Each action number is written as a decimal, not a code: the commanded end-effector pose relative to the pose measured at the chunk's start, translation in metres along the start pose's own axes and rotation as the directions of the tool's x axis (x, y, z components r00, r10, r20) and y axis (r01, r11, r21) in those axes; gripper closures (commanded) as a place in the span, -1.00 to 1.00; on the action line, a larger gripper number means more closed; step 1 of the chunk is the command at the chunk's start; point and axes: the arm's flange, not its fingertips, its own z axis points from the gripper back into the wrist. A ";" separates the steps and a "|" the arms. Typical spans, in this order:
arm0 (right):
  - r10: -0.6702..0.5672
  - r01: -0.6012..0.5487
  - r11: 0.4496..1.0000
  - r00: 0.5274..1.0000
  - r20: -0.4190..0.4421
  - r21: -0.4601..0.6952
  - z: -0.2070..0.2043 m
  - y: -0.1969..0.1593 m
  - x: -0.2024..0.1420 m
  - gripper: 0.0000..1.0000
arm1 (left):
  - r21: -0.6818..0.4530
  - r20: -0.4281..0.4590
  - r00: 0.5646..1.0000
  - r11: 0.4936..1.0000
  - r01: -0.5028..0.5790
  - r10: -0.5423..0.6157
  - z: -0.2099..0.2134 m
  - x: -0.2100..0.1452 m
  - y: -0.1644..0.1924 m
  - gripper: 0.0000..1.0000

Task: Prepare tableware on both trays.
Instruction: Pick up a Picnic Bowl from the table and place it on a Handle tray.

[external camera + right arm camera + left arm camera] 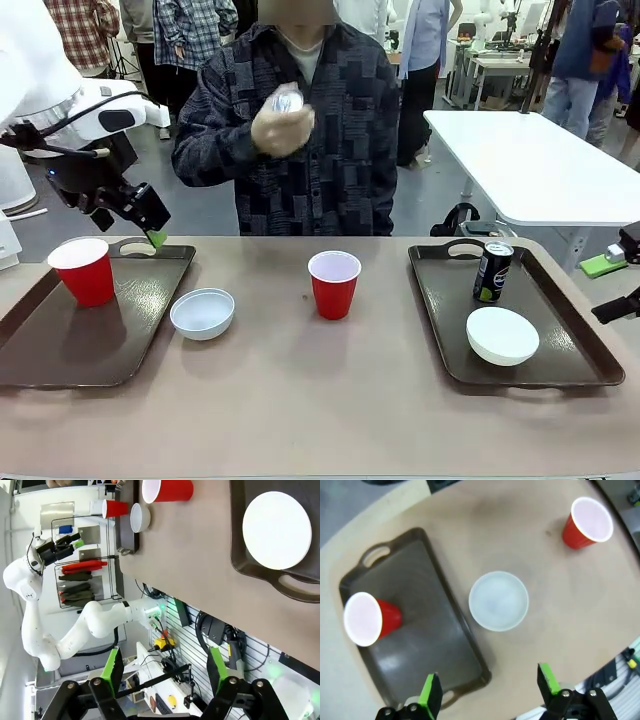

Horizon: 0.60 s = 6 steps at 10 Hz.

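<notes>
The left gripper (490,685) hangs empty, its green-padded fingers spread wide, at the upper left of the front view over the far corner of the left tray (130,330). Its wrist camera looks down on the loose white bowl (498,600), nearly centred above the gap. The right gripper (165,667) is likewise spread and empty, pointing past the table's edge. The left tray carries only a red cup (83,270) at its far left, and the loose white bowl sits on the table just beside its right rim. The right tray (440,300) holds a second white bowl (502,335) near its front, with a Pepsi can (492,271) upright behind, so it lacks a cup. The spare red cup (333,283) stands mid-table between the trays. The person's raised hand (283,125) grips something small, too blurred to name.
</notes>
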 end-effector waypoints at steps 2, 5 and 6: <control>0.009 -0.009 1.000 0.999 0.031 -0.001 0.007 0.008 -0.004 -0.74 | 0.000 0.000 1.000 1.000 0.000 0.000 0.000 0.000 0.000 -1.00; 0.009 -0.009 1.000 0.999 0.031 -0.001 0.007 0.008 -0.004 -0.74 | -0.100 -0.032 0.995 0.991 0.089 -0.093 0.030 -0.076 0.018 -1.00; 0.009 -0.009 1.000 0.999 0.031 -0.001 0.007 0.008 -0.004 -0.74 | -0.115 0.004 0.992 0.986 0.122 -0.123 0.046 -0.112 0.022 -1.00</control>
